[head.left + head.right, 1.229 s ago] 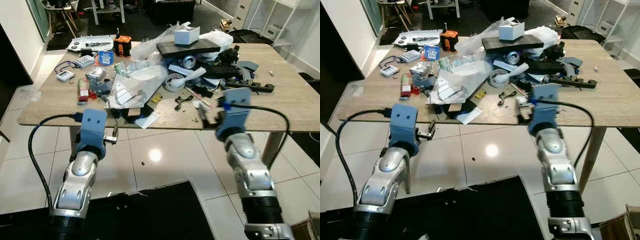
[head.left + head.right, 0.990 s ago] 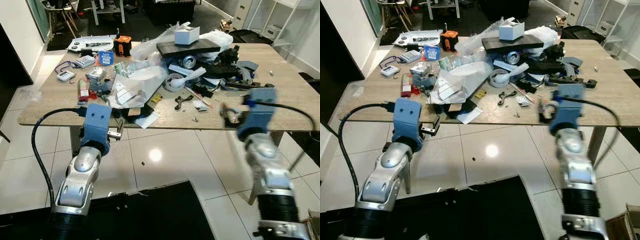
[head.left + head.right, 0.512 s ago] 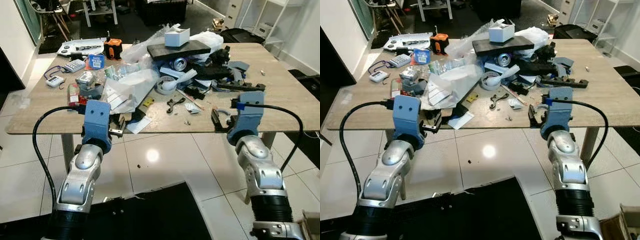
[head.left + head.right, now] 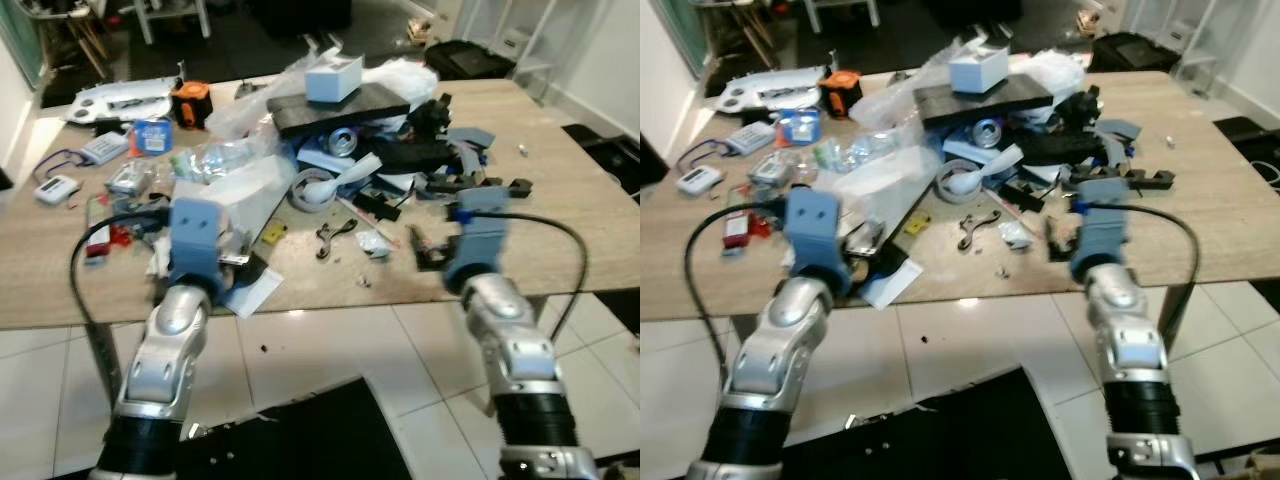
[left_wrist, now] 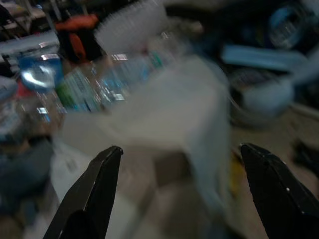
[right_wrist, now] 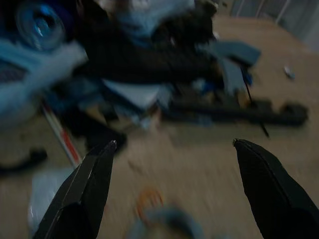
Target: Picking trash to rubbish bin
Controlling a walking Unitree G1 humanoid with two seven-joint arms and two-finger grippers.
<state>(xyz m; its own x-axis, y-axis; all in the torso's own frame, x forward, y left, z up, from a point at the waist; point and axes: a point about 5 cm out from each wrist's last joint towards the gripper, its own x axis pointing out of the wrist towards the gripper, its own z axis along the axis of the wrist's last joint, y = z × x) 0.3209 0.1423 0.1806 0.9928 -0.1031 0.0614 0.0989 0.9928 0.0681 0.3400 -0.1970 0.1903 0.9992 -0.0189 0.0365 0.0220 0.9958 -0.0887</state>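
Note:
Trash covers the wooden table (image 4: 560,215): a white plastic bag (image 4: 240,195), a clear plastic bottle (image 4: 215,158), a drinks can (image 4: 343,140) and a small crumpled white wrapper (image 4: 375,243). My left gripper (image 4: 238,262) reaches over the table's front edge just short of the bag. The left wrist view is blurred but shows the left gripper (image 5: 180,148) open, with the bag (image 5: 164,109) ahead between its fingers. My right gripper (image 4: 425,248) is over the front edge to the right of the wrapper. In the right wrist view the right gripper (image 6: 174,143) is open above bare tabletop, holding nothing.
A white box (image 4: 332,78) sits on a black board (image 4: 345,100) atop the heap. A tape roll (image 4: 312,188), black power strip (image 4: 480,185), orange tape measure (image 4: 188,103) and blue tub (image 4: 152,135) lie around. Tiled floor (image 4: 330,350) lies below, and a black mat (image 4: 300,440) is near my feet.
The camera has moved closer to the table. Both arms have come forward, to over the table's front edge.

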